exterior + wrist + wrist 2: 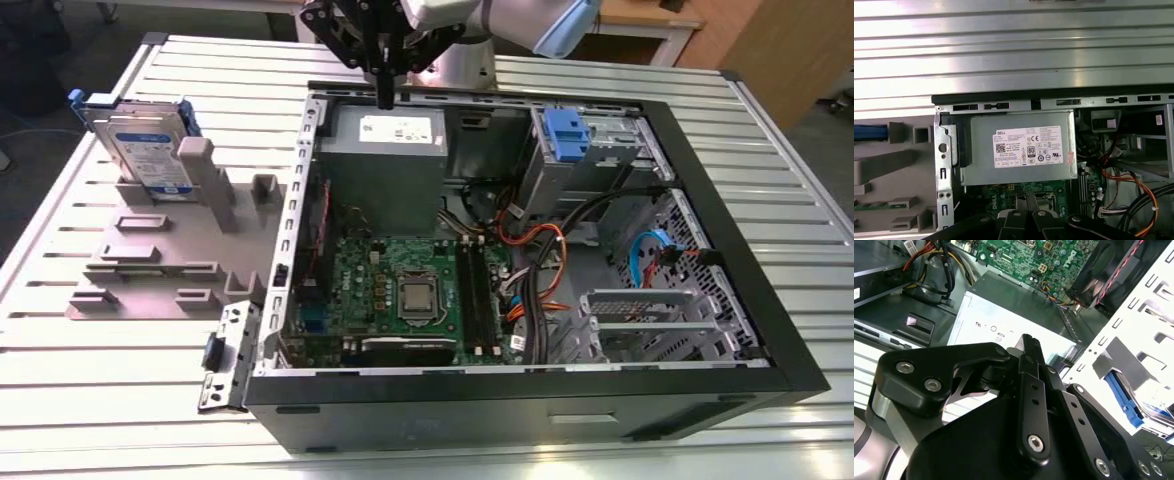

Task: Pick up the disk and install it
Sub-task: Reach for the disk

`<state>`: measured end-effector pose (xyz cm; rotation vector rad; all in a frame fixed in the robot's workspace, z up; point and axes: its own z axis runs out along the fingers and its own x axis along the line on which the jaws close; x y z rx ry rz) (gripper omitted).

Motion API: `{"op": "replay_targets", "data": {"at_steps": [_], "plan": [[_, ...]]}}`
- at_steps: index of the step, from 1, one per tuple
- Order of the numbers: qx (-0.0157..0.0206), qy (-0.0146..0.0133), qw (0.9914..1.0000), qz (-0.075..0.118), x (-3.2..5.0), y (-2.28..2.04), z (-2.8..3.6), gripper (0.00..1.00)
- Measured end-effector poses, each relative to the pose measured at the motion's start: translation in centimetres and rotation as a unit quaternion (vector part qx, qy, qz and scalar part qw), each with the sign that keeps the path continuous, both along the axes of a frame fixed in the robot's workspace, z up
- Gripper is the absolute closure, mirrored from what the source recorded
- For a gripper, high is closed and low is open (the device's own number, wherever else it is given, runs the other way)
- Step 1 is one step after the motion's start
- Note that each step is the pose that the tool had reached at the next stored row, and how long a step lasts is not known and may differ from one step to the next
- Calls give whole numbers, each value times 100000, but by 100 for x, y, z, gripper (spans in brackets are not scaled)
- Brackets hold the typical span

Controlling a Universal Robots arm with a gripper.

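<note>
The disk (138, 147) stands upright on edge in a grey holder (154, 270) on the table, at the exterior view's left of the open computer case. It is silver-grey with a white-and-blue label and blue side rails. Its blue edge (869, 132) also shows in the first wrist view. My gripper (386, 98) hangs over the back edge of the case, above the grey power-supply box (387, 150), well apart from the disk. Its black fingers (1029, 352) are pressed together with nothing between them, so it is shut and empty.
The open computer case (747, 300) holds a green motherboard (414, 290), cables and a drive bay with a blue latch (566, 135) at the back right. The slatted metal table (120, 360) surrounds the case. The holder has several grey upright blocks.
</note>
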<state>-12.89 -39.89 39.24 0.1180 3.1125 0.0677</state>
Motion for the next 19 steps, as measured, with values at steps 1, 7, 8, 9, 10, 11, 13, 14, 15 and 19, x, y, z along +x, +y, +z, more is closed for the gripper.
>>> {"op": "replay_targets", "data": {"at_steps": [1, 7, 8, 9, 10, 11, 13, 14, 15, 19], "plan": [[1, -2, 100000, 2, -6, 0, -2, 89], [-3, 7, 100000, -3, -40, 0, -11, 89], [-2, 5, 100000, -2, -44, 0, -12, 89], [-3, 6, 100000, -3, -48, 0, -14, 89], [-5, 8, 100000, -1, -51, 0, -15, 89], [-2, 7, 100000, 0, -54, 0, -17, 89], [-2, 13, 100000, 3, -58, 0, -20, 89], [-2, 13, 100000, -3, -62, 0, -21, 89], [-2, 15, 100000, -2, -65, 0, -23, 89], [-5, 72, 100000, -3, -92, 0, -50, 89]]}}
